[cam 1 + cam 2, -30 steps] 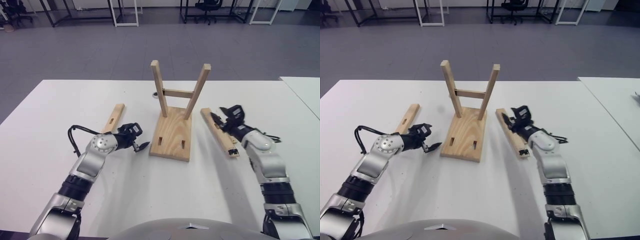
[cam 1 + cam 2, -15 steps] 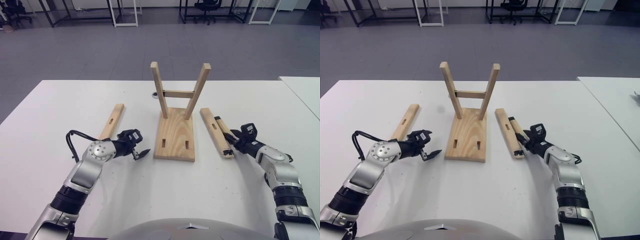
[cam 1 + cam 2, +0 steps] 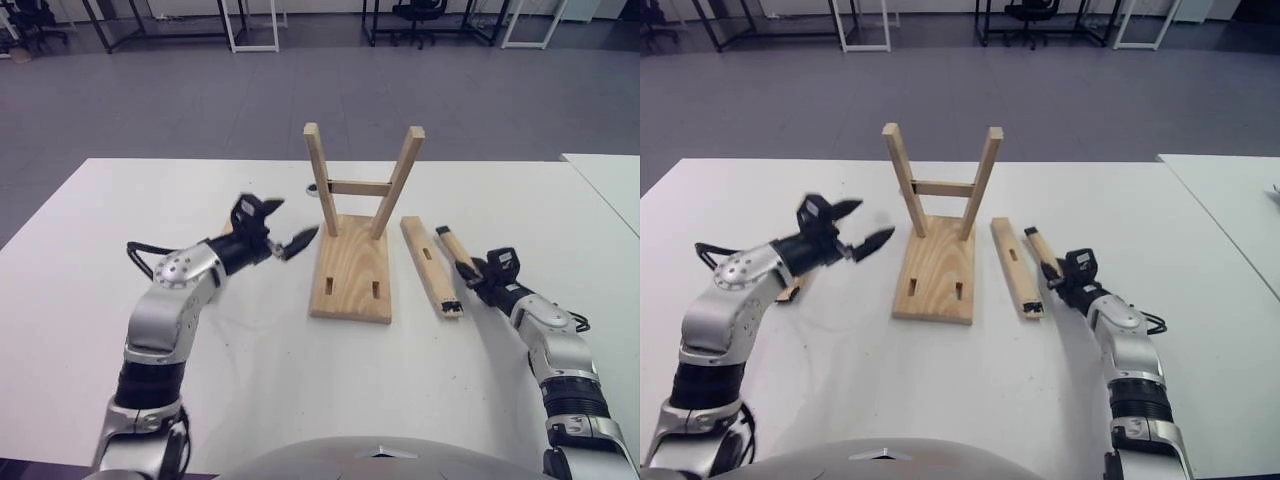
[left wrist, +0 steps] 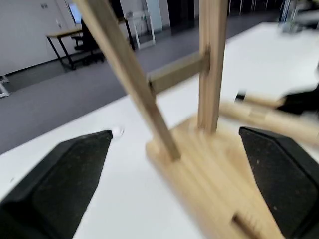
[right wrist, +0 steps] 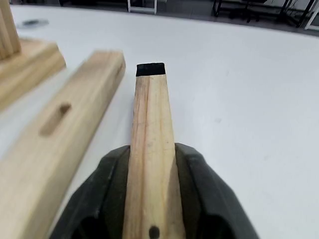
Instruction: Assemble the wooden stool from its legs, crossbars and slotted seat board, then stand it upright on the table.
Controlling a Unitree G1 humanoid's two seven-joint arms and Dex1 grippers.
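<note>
Where the white table (image 3: pixel 300 400) fills the lower frame, the seat board (image 3: pixel 352 280) lies flat at centre, two legs (image 3: pixel 320 180) and a crossbar (image 3: pixel 358 187) upright on it. Just right lies a slotted loose leg (image 3: pixel 423 264). Beside it, the right gripper (image 3: pixel 477 277) clamps a thinner stick (image 3: pixel 452 247). The left gripper (image 3: pixel 290 222) hovers spread, centre-left.

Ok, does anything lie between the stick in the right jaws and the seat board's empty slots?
Yes. The loose slotted leg lies flat on the table between the stick in the right jaws and the seat board, alongside both. The stick would likely have to go over it.
</note>
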